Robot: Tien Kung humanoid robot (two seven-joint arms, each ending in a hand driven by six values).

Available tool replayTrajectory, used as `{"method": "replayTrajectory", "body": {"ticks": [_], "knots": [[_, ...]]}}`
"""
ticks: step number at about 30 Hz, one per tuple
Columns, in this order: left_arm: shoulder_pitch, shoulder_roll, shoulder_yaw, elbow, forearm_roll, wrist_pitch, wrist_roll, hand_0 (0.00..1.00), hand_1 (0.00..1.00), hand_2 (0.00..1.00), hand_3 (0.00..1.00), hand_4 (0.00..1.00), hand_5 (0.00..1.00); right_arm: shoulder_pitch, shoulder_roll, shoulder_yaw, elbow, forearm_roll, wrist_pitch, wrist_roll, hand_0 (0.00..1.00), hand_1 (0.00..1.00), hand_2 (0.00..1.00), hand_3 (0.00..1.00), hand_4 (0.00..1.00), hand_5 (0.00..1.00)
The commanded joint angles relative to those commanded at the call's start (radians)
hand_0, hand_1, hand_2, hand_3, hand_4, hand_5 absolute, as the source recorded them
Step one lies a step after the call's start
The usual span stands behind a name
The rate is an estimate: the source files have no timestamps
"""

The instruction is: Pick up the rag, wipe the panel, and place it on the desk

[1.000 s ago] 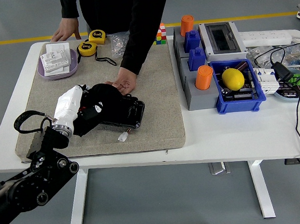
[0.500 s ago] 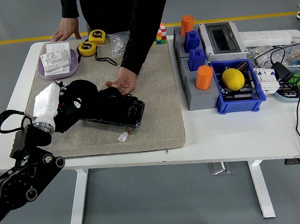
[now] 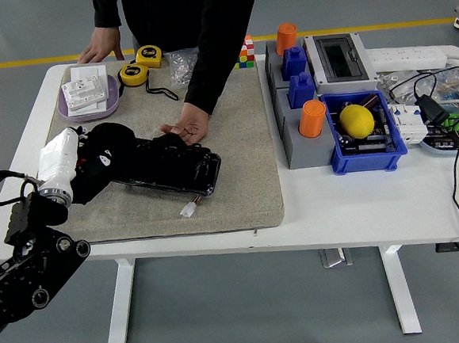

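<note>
At centre left, the left hand (image 3: 94, 162) fingers grip the black rag (image 3: 112, 149) over the panel (image 3: 185, 168), which could skid if the person's hand (image 3: 182, 129) lets go.

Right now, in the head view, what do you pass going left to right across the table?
Robot's left hand on black rag → black rectangular panel → orange cylinder → yellow lemon-shaped ball → black power adapter.
</note>
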Motion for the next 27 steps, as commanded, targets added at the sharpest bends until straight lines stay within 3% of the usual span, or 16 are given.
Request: {"method": "replayTrajectory", "body": {"ticks": [14,27], "knots": [[-0.032,-0.024,0.08,-0.042,0.006,-0.013,0.024,0.243,0.14,0.512,0.443,0.151,0.002,0.004,-0.002,-0.005,-0.002,0.004,0.002,0.003,0.743,0.65,0.695,0.616,0.998,0.56],[-0.054,-0.033,0.238,-0.115,0.004,-0.024,0.049,0.243,0.142,0.515,0.445,0.157,0.002,0.007,-0.002,-0.006,-0.004,0.006,0.005,0.004,0.742,0.648,0.695,0.617,0.998,0.564]]}}
